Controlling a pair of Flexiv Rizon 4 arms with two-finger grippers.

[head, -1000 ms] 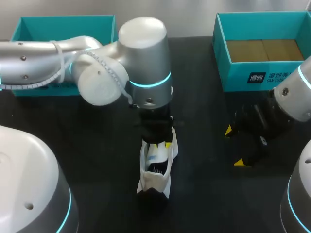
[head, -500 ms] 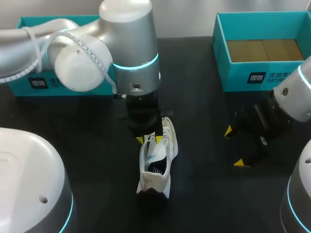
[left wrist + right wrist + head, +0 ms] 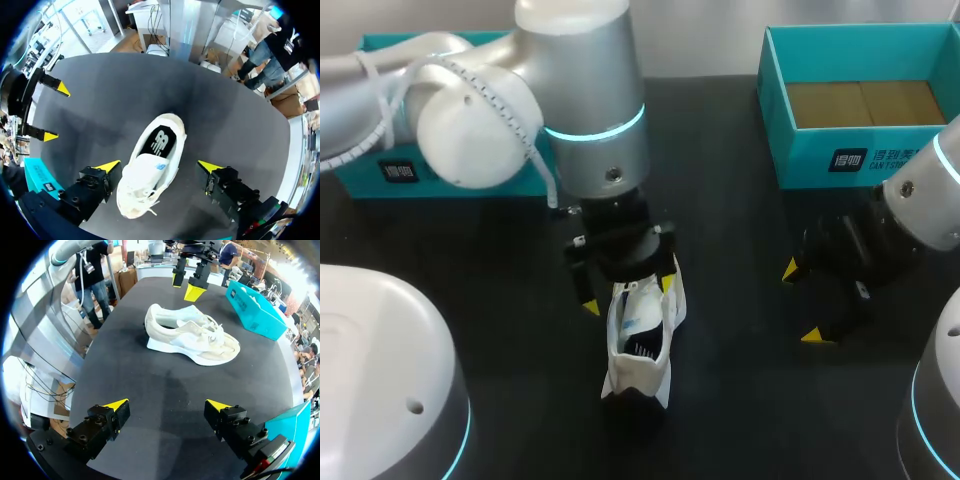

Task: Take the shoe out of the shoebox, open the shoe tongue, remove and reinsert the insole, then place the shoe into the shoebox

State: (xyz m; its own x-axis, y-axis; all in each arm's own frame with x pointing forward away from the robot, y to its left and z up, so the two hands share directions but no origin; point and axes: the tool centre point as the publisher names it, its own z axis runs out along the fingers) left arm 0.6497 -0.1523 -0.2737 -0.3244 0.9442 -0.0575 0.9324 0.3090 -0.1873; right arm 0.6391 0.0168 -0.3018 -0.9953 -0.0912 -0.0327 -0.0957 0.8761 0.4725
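On the black table point(image 3: 740, 210), outside the shoebox point(image 3: 905, 158), the shoe point(image 3: 642, 350) stands on its sole, opening upward, so your left gripper point(image 3: 628, 296) hangs wide open over its front, probably to reach the tongue point(image 3: 150, 168), while your right gripper point(image 3: 804, 303) hangs open, well apart.

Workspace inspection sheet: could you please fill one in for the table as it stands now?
Surface: black table.
Job's things: white shoe stands on its sole, outside the open teal shoebox.
Clutter: second teal box, partly hidden by the left arm.
End effectors: left end effector open, straddling the shoe without touching it; right end effector open, apart from the shoe.
Cables: white cable along the left arm.
Surroundings: people and equipment beyond the table.
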